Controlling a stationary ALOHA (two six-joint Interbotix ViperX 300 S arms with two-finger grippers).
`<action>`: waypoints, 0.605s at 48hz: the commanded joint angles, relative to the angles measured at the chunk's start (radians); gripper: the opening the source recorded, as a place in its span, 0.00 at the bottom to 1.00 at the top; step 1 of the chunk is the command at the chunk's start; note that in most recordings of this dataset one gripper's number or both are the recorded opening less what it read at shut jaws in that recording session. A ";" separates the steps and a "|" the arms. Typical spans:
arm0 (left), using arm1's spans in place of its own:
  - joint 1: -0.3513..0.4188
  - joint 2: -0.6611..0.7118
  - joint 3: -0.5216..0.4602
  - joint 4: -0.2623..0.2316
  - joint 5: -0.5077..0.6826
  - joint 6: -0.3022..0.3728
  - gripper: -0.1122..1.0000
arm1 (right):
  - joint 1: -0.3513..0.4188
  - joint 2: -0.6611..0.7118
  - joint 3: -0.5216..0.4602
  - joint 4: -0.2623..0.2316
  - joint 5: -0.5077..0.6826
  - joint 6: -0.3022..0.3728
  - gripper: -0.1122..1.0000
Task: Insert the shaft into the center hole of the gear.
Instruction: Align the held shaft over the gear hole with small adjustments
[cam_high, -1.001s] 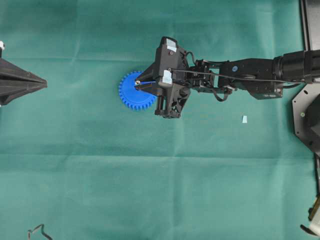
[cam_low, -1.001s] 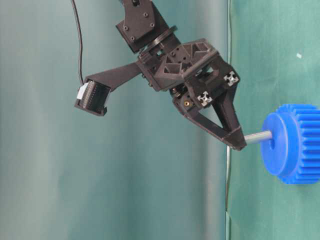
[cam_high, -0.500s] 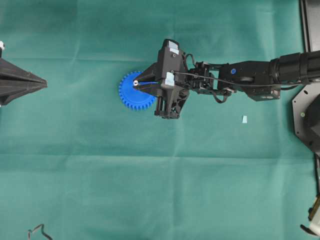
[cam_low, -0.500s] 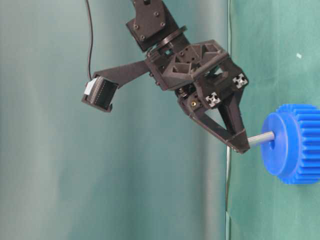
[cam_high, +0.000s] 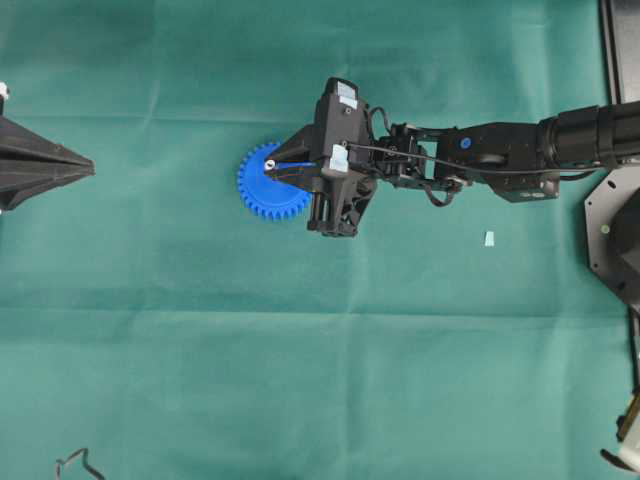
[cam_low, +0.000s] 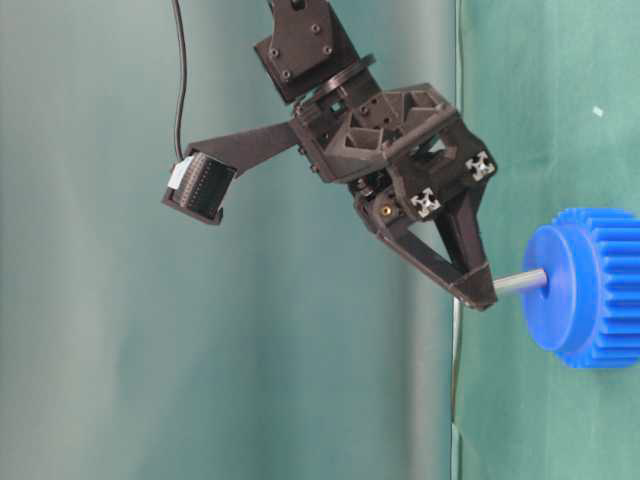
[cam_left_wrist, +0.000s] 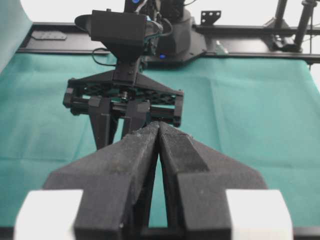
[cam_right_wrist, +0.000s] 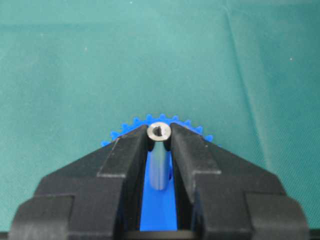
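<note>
At table level — right claw (cam_low: 478, 292) pinching shaft (cam_low: 520, 283) entering gear (cam_low: 590, 288); left claw (cam_left_wrist: 159, 131) closed.

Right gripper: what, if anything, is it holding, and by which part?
The right gripper pinches the shaft by its upper end; the lower end meets the gear. The left gripper is shut, holding nothing.

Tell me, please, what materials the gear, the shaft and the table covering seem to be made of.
The gear: likely plastic; uniform bright blue, matte, molded-looking teeth.
The shaft: apparently metal; silvery-grey with a soft sheen, and a bright end face between the right pincer's fingertips.
The table covering: probably cloth; dull green, with faint fold lines and creases.
</note>
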 joint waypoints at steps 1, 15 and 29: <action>0.000 0.005 -0.028 0.002 -0.009 0.000 0.12 | 0.002 -0.014 -0.021 -0.002 -0.014 -0.002 0.25; 0.002 0.005 -0.026 0.002 -0.011 0.000 0.12 | -0.005 -0.014 -0.021 -0.003 -0.040 -0.006 0.25; 0.000 0.005 -0.026 0.002 -0.011 0.000 0.12 | -0.008 0.011 -0.021 -0.003 -0.049 -0.006 0.25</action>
